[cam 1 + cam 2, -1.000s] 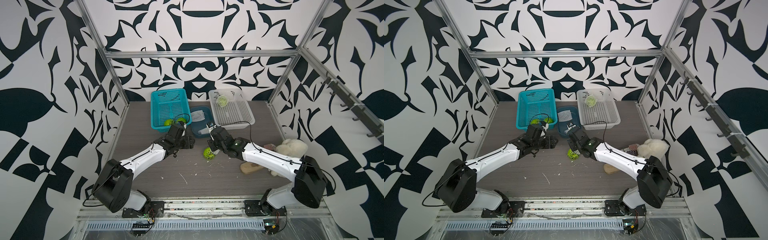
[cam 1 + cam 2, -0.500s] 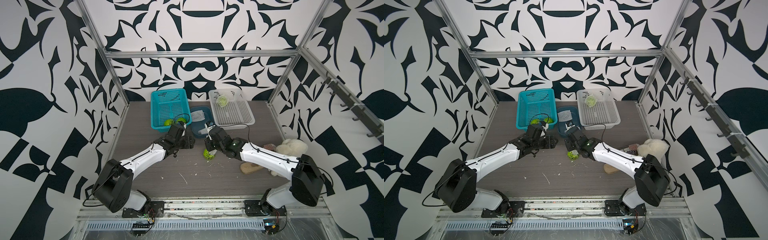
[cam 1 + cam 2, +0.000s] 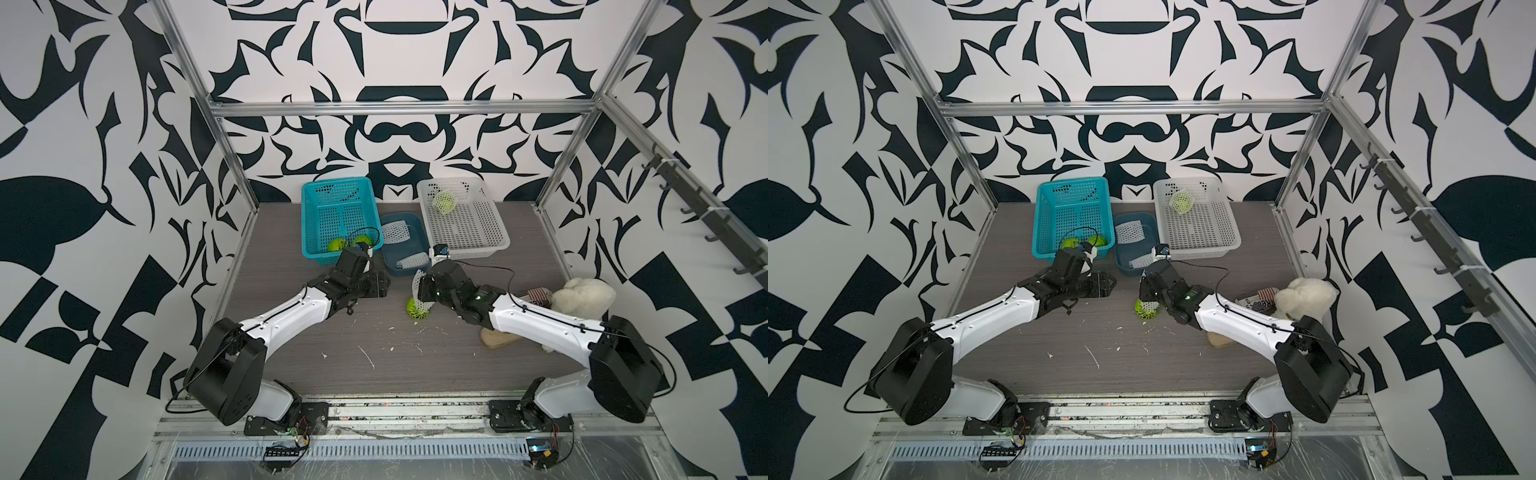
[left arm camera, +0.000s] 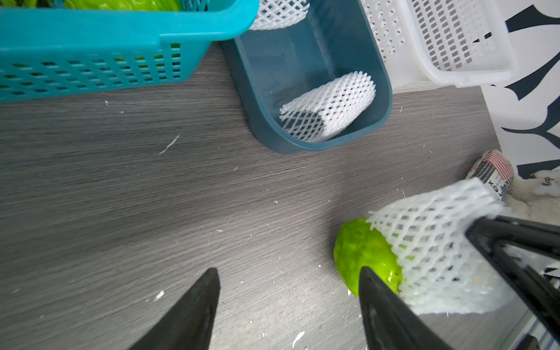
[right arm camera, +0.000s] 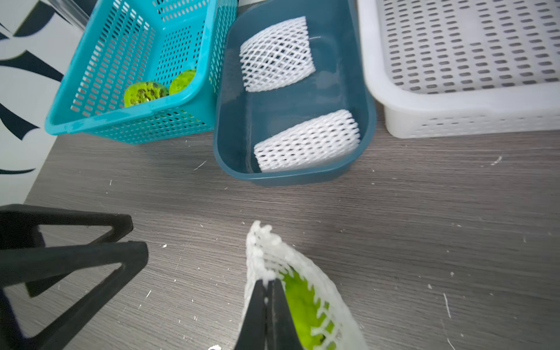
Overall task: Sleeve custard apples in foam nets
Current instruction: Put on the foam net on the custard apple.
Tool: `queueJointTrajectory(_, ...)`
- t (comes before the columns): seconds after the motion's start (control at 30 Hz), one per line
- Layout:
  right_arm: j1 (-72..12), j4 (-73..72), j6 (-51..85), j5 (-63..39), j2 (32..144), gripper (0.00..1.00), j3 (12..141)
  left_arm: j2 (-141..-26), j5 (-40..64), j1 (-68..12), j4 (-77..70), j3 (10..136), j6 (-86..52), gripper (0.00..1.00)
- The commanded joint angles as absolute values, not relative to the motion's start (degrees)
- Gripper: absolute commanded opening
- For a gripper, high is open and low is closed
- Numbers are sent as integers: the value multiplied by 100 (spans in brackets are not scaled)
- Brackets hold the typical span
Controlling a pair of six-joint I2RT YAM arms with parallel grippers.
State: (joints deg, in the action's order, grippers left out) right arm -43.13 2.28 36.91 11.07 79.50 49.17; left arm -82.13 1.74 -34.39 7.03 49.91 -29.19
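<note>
over the last second the right hand (image 5: 266,288) shifts a little right, closed on the rim of the foam net (image 4: 424,242). the left hand (image 4: 288,269) holds its place, open and empty, just left of the fruit. the custard apple (image 4: 363,257) stays in the middle of the surface (image 3: 374,340), only part sleeved, so the pull looks unfinished. the net's long axis tilts from the fruit up to the pinched rim, and the fruit's bare end points left.

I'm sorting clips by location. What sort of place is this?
Probably a robot lab test cell: an aluminium frame with black-and-white patterned panels encloses the table, and the left arm and right arm are mounted on a front rail.
</note>
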Motion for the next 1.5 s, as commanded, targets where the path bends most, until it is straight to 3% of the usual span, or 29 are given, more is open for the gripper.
queueJointTrajectory(0.0, -4079, -301, 4103, 646, 7645, 0, 4730, -8110, 253, -3411, 688, 5113, -2848, 74)
queueJointTrajectory(0.53, -3999, -1514, 4874, -396, 8144, 0, 4497, -8077, 266, -3410, 655, 5045, -2909, 74)
queueJointTrajectory(0.97, -3850, -1943, 5137, -595, 7956, 0, 4193, -8121, 318, -3410, 609, 5045, -2927, 75)
queueJointTrajectory(1.33, -4024, 740, 3554, 438, 8040, 0, 5210, -8068, 294, -3410, 635, 5010, -2943, 74)
queueJointTrajectory(1.47, -4163, 1230, 3091, 365, 8266, 0, 5687, -8181, 379, -3410, 597, 5081, -2986, 74)
